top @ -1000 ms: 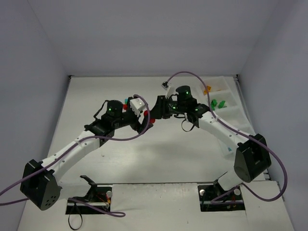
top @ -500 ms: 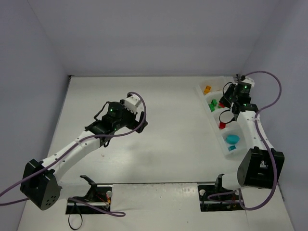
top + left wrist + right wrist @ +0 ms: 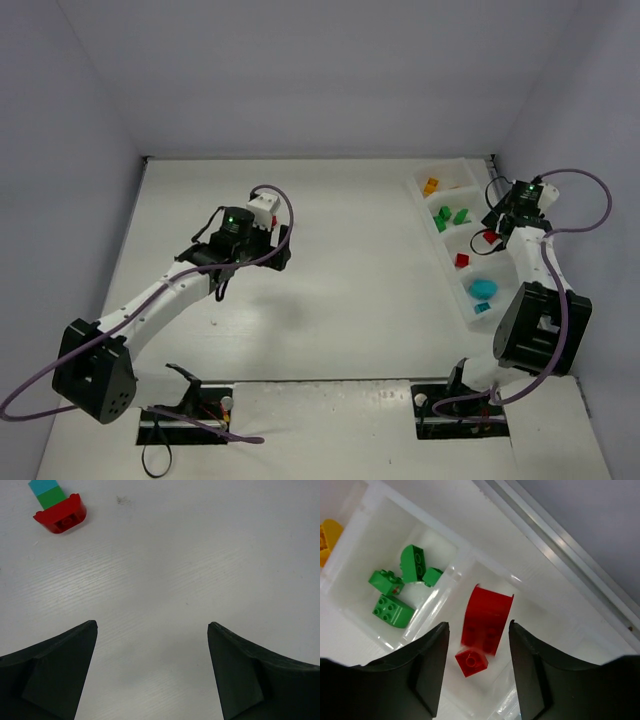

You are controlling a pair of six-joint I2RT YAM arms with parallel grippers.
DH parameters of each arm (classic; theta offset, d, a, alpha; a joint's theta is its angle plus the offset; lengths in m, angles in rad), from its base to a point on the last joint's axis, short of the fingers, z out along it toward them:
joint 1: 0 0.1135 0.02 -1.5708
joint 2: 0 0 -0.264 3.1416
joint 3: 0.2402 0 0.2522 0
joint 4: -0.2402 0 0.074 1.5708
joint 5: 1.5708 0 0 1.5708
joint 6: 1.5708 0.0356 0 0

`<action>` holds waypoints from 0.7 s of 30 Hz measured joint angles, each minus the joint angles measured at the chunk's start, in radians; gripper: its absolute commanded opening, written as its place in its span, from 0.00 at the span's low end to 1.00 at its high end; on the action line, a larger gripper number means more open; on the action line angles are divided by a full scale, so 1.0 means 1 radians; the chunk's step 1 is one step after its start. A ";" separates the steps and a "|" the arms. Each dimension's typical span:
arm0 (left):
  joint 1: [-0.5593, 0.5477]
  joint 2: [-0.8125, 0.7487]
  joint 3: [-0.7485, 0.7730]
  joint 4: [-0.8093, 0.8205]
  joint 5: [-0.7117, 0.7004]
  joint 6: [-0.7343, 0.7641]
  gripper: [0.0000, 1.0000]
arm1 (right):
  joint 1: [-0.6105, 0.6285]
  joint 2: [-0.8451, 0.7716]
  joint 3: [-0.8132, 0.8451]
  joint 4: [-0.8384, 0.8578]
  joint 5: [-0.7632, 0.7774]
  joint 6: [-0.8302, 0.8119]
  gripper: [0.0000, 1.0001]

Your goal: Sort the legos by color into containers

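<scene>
The containers are one long white tray (image 3: 461, 178) along the right edge, its compartments holding orange (image 3: 431, 186), green (image 3: 450, 217), red (image 3: 462, 260) and teal (image 3: 484, 289) legos. My right gripper (image 3: 478, 630) hovers open over the red compartment (image 3: 530, 607). A large red lego (image 3: 487, 615) lies blurred below and between its fingers with a gap on each side, next to a small red lego (image 3: 471, 662). My left gripper (image 3: 151, 626) is open over bare table. A red, green and teal stack of legos (image 3: 59, 511) lies beyond it.
Green legos (image 3: 395, 592) fill the compartment left of the red one, and an orange lego (image 3: 327, 540) shows further left. A metal rail (image 3: 560, 555) and the grey wall run just behind the tray. The right arm's cable (image 3: 580, 210) loops beside it.
My right arm swung from the table's middle to the tray with the large red lego, and its jaws have parted from it. My left gripper drew back slightly left.
</scene>
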 measured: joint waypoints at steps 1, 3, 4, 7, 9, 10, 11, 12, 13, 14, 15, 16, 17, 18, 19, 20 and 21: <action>0.012 0.014 0.010 -0.007 0.000 -0.005 0.85 | 0.000 0.013 -0.004 0.000 0.000 0.006 0.53; 0.032 0.042 0.032 -0.017 0.000 -0.011 0.85 | 0.001 0.032 -0.009 -0.005 -0.005 0.016 0.56; 0.040 0.053 0.042 -0.021 -0.002 -0.014 0.85 | 0.002 0.036 -0.010 -0.005 -0.009 0.019 0.58; 0.058 0.087 0.082 -0.038 -0.013 -0.026 0.85 | 0.002 0.037 -0.015 -0.004 -0.027 0.032 0.64; 0.067 0.112 0.112 -0.050 -0.019 -0.035 0.85 | 0.002 0.035 -0.021 -0.003 -0.042 0.037 0.64; 0.071 0.127 0.125 -0.052 -0.024 -0.042 0.85 | 0.002 0.031 -0.025 -0.004 -0.050 0.040 0.64; 0.075 0.140 0.137 -0.056 -0.026 -0.053 0.85 | 0.003 0.024 -0.032 -0.004 -0.063 0.042 0.64; 0.078 0.154 0.151 -0.061 -0.031 -0.062 0.85 | 0.006 0.012 -0.038 -0.005 -0.080 0.044 0.64; 0.082 0.173 0.166 -0.065 -0.038 -0.077 0.85 | 0.011 -0.003 -0.042 -0.005 -0.094 0.045 0.64; 0.084 0.193 0.182 -0.068 -0.047 -0.092 0.85 | 0.018 -0.022 -0.045 -0.005 -0.110 0.045 0.64; 0.086 0.215 0.201 -0.074 -0.058 -0.109 0.85 | 0.029 -0.043 -0.045 -0.004 -0.127 0.044 0.64; 0.087 0.240 0.223 -0.083 -0.071 -0.129 0.85 | 0.048 -0.069 -0.045 -0.003 -0.143 0.043 0.64; 0.087 0.270 0.251 -0.091 -0.088 -0.151 0.85 | 0.069 -0.092 -0.045 -0.002 -0.158 0.042 0.64; 0.088 0.299 0.279 -0.100 -0.105 -0.172 0.85 | 0.095 -0.116 -0.045 0.002 -0.177 0.038 0.64; 0.088 0.331 0.308 -0.110 -0.120 -0.194 0.85 | 0.122 -0.140 -0.045 0.007 -0.195 0.033 0.64; 0.088 0.351 0.328 -0.117 -0.130 -0.209 0.85 | 0.147 -0.159 -0.045 0.011 -0.213 0.031 0.64; 0.088 0.402 0.377 -0.130 -0.154 -0.239 0.85 | 0.171 -0.177 -0.045 0.018 -0.238 0.028 0.64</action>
